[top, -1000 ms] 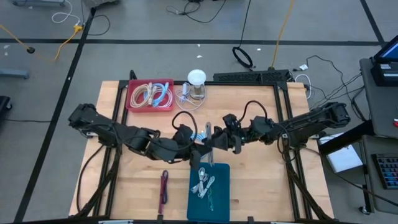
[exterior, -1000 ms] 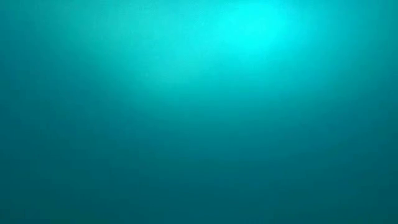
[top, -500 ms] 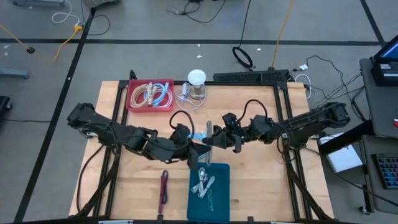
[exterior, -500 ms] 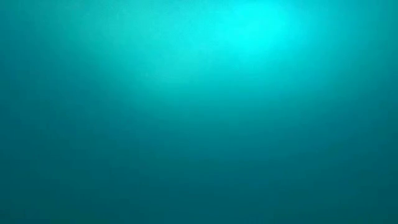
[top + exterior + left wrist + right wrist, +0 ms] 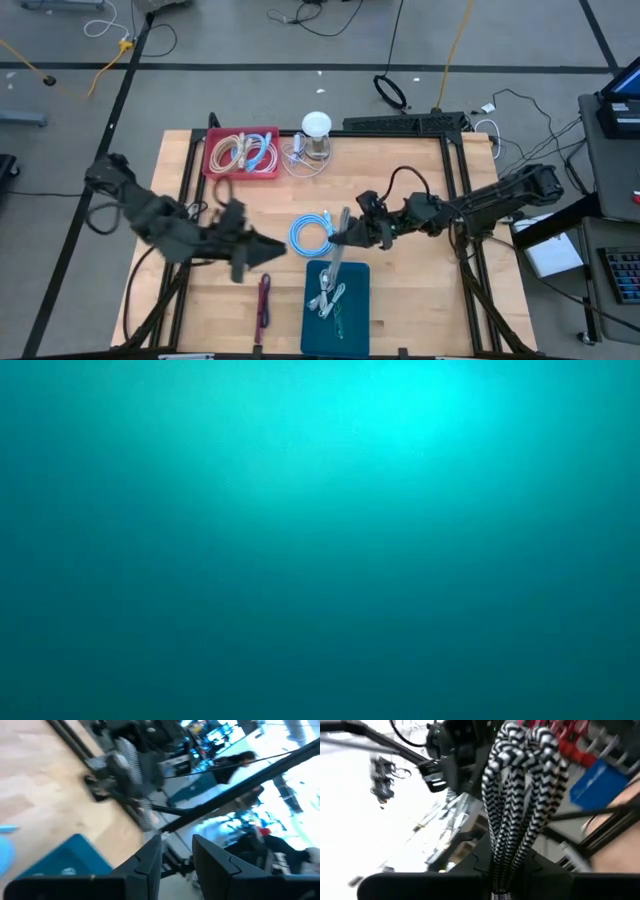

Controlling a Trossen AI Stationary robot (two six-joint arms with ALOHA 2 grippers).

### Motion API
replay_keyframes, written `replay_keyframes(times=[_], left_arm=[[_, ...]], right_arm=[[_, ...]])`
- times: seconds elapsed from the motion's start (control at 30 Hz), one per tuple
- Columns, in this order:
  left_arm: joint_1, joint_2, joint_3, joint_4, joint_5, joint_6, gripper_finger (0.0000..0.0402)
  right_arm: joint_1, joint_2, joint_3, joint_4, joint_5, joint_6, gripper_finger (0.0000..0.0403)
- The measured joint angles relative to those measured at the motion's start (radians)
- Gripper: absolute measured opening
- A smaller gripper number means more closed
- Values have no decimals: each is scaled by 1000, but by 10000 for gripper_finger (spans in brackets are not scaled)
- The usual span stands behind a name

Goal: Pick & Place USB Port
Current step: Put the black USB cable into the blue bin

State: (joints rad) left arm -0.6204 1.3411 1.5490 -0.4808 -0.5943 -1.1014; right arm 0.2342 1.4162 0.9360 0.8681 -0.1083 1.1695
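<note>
My right gripper (image 5: 347, 238) is near the table's middle, shut on a bundle of black-and-white braided cable (image 5: 520, 795). In the high view this cable (image 5: 336, 255) reaches from the gripper down to the far edge of a teal tray (image 5: 352, 320). The tray holds pale cables (image 5: 328, 295). A coiled blue cable (image 5: 312, 237) lies flat on the wood just left of the right gripper. My left gripper (image 5: 272, 250) is left of the blue coil, open and empty (image 5: 177, 855). The low view shows only plain teal. My right gripper pinches the braided cable bundle between its two fingers, across several strands folded together (image 5: 506, 860). The fingers come roughly level from the table's right. The long bundle lies across the fingers, and its near end (image 5: 331, 280) is over the teal tray; whether it rests there I cannot tell.
A red bin (image 5: 214, 160) with coiled cables sits at the far left of the table. A white round object (image 5: 316, 124) with a cable stands beside it. A dark red strip (image 5: 263, 300) lies left of the tray. Bare wood shows at the near left and right.
My left arm has pulled back fast from the table's middle toward the left edge, leaving the blue coil lying uncovered on the wood. My right gripper has shifted slightly toward the near edge, and the braided bundle has tipped so its near end is over the tray.
</note>
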Motion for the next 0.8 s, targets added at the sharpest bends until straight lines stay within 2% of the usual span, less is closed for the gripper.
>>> replay_keyframes(times=[0.13,0.23,0.37,0.47,0.67,0.8], left_arm=[[-54,-29,0,-112,-67,-12,112],[-82,-31,0,-182,-71,-35,112],[-131,-12,0,-254,-74,-63,112],[-164,15,-1,-294,-101,-90,112],[-195,58,-1,-302,-114,-138,113],[-215,74,-1,-301,-124,-159,113]], right_arm=[[119,0,0,-16,90,153,18],[239,0,10,-111,270,188,15],[362,0,75,-435,517,211,15],[407,1,161,-717,634,199,15],[415,51,409,-1131,707,172,15],[390,148,610,-1442,621,203,15]])
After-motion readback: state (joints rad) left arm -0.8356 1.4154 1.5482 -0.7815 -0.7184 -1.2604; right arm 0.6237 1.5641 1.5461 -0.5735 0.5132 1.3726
